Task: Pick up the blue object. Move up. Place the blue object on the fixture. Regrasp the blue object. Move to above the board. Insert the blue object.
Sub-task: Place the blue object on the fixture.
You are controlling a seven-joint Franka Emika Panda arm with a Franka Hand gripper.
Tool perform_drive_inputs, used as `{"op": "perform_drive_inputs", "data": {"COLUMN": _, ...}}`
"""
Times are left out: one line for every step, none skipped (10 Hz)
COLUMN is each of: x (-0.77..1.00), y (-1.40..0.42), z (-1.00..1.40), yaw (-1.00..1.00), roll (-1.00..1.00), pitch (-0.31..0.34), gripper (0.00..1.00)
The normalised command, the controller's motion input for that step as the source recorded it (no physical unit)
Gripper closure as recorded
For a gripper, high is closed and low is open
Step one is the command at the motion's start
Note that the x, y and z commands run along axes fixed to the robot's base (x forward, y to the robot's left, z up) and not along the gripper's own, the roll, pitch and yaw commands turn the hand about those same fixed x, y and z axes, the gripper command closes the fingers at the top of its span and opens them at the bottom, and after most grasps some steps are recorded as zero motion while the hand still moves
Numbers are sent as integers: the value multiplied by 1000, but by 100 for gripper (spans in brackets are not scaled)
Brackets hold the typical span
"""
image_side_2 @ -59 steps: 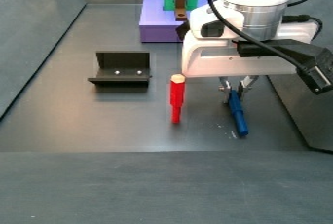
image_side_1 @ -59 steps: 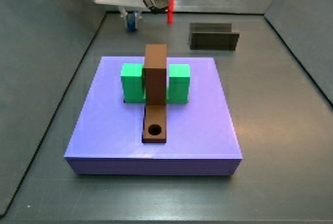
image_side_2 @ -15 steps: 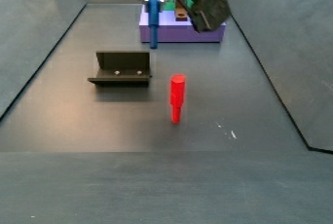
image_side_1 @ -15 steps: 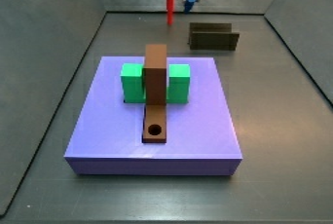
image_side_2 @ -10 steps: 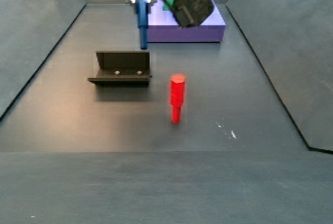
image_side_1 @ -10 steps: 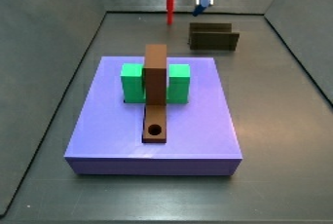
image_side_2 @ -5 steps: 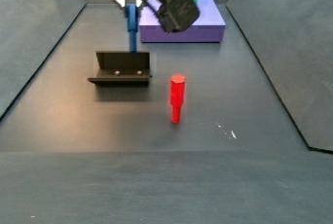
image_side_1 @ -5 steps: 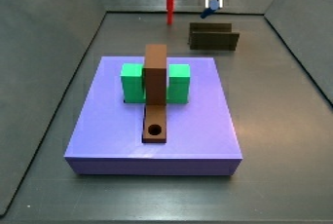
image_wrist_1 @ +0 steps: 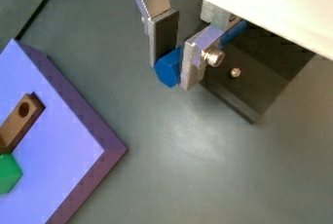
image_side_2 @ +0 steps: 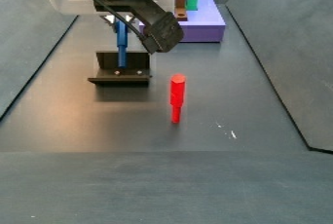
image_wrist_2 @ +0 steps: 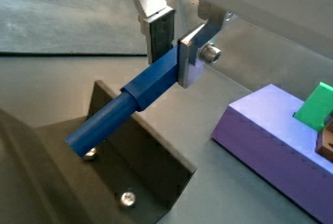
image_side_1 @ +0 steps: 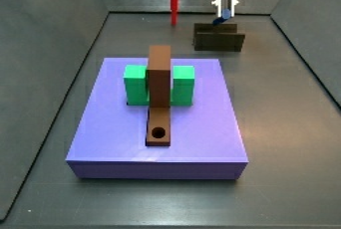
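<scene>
Peg (image_wrist_2: pixel 136 96), blue: clamped in hand (image_wrist_2: pixel 174 57), tilted over fixture (image_side_2: pixel 121 69), lower tip near its base. Advice: lower slowly, keep tip inside walls, release only once seated. Board (image_side_1: pixel 160 123) well apart; red peg (image_side_2: pixel 177 97) beside fixture.

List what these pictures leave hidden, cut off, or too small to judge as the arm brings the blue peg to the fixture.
- Whether the blue peg touches the fixture: too small in both side views.
- The end effector: its body is cut off by the edge in both wrist views.
- The peg's gripped part: hidden between the fingers.
- The board: partly cropped in wrist views.
</scene>
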Motion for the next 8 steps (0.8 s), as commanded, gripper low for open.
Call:
{"op": "perform_drive_inputs", "data": {"x": -146, "y": 151, "z": -137, "yaw": -89, "roll": -234, "pitch": -86, "gripper": 100}}
{"op": "perform_drive_inputs", "data": {"x": -120, "y": 0, "z": -140, "yaw": -86, "roll": -157, "pitch": -123, "gripper": 100}}
{"op": "perform_drive_inputs", "data": {"x": -14, "y": 0, "z": -243, "yaw": -117, "roll": -191, "pitch": -209, "gripper": 100}}
{"op": "perform_drive_inputs", "data": {"x": 0, "y": 0, "z": -246, "yaw": -94, "roll": -280, "pitch": -206, "gripper": 100}}
{"op": "perform_drive_inputs", "data": {"x": 0, "y": 0, "z": -254, "yaw": -74, "roll": -226, "pitch": -183, "gripper": 100}}
{"op": "perform_drive_inputs", "data": {"x": 0, "y": 0, "z": -309, "yaw": 0, "roll": -329, "pitch": -211, "gripper": 100}}
{"op": "perform_drive_inputs", "data": {"x": 0, "y": 23, "z": -257, "yaw": 0, "roll": -403, "pitch": -183, "gripper": 100}}
{"op": "perform_drive_inputs", "data": {"x": 0, "y": 6, "z": -189, "yaw": 0, "roll": -291, "pitch": -131, "gripper": 100}}
